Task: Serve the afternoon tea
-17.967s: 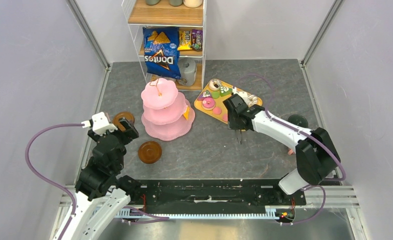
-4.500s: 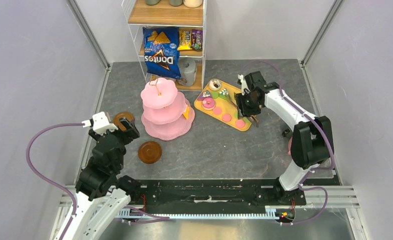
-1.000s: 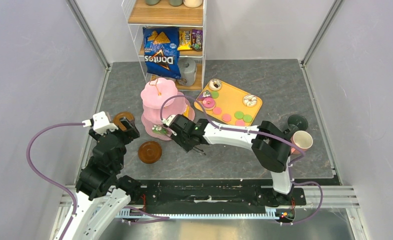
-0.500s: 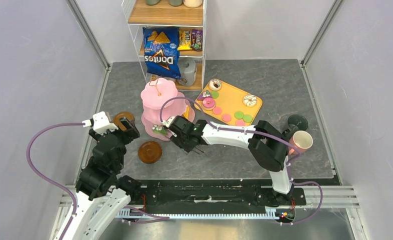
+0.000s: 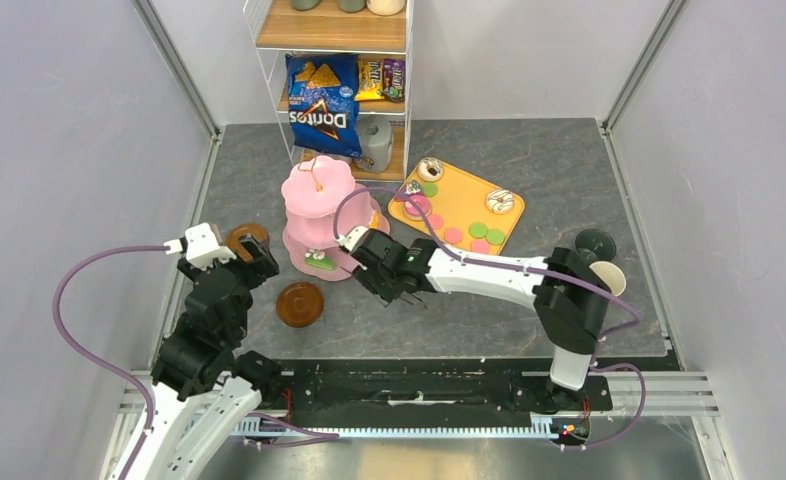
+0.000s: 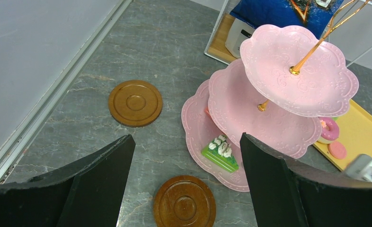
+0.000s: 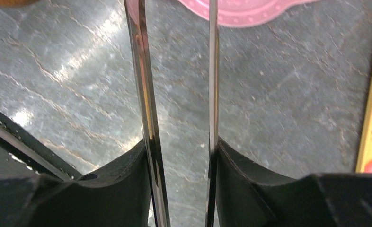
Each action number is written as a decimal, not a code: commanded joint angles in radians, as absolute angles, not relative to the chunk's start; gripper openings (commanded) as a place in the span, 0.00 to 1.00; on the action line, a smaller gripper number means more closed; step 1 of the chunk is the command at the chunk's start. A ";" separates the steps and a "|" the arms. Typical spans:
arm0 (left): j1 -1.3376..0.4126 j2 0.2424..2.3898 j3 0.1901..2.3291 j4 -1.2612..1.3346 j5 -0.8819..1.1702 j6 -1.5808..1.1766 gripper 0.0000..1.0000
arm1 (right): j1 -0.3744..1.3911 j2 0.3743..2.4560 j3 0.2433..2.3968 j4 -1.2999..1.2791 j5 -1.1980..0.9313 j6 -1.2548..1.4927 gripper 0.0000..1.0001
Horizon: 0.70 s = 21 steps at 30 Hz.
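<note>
The pink three-tier stand [image 5: 319, 200] stands left of centre, but right of centre in the left wrist view [image 6: 312, 71]. A green cake slice [image 5: 321, 260] lies on its bottom tier [image 6: 220, 152]. My right gripper [image 5: 397, 278] is shut on metal tongs [image 7: 144, 94], whose arms stand apart and empty over bare table just right of the stand's rim [image 7: 241, 9]. My left gripper [image 6: 186, 189] is open and empty above two brown saucers [image 6: 135, 102] [image 6: 184, 206]. The yellow tray [image 5: 464, 195] holds donuts [image 5: 430, 169] and macarons [image 5: 453, 235]. A pink mug [image 5: 605, 280] and a dark-green mug [image 5: 593, 245] stand at the right.
A wire shelf [image 5: 334, 90] at the back holds the blue Doritos bag [image 5: 321, 105] and a grey jar [image 5: 377, 143]. The right arm [image 5: 489, 272] stretches across the table's middle. Grey walls close in both sides.
My right gripper with the tongs has drawn back to the right, away from the stand. The green cake slice stays on the bottom tier. The left arm has not moved.
</note>
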<state>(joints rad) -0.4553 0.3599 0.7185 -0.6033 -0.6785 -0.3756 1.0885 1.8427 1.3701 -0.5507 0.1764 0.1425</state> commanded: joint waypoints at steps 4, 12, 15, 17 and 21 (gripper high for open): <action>-0.450 0.362 0.716 -0.570 -0.686 -0.392 0.90 | 1.055 1.661 1.259 -0.628 0.263 0.172 0.52; -0.450 0.362 0.717 -0.572 -0.686 -0.393 0.90 | 0.889 1.540 1.171 -0.664 0.272 0.170 0.51; -0.450 0.362 0.716 -0.572 -0.687 -0.393 0.90 | 0.809 1.525 1.166 -0.660 0.246 0.169 0.50; -0.450 0.363 0.717 -0.572 -0.686 -0.393 0.90 | 0.780 1.531 1.174 -0.654 0.234 0.165 0.49; -0.449 0.363 0.717 -0.572 -0.687 -0.392 0.90 | 0.748 1.576 1.216 -0.638 0.206 0.167 0.47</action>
<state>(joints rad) -0.4553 0.3599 0.7185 -0.6029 -0.6785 -0.3756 0.7605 1.5597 1.1675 -0.6678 0.2405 0.1612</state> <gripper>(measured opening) 0.904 0.485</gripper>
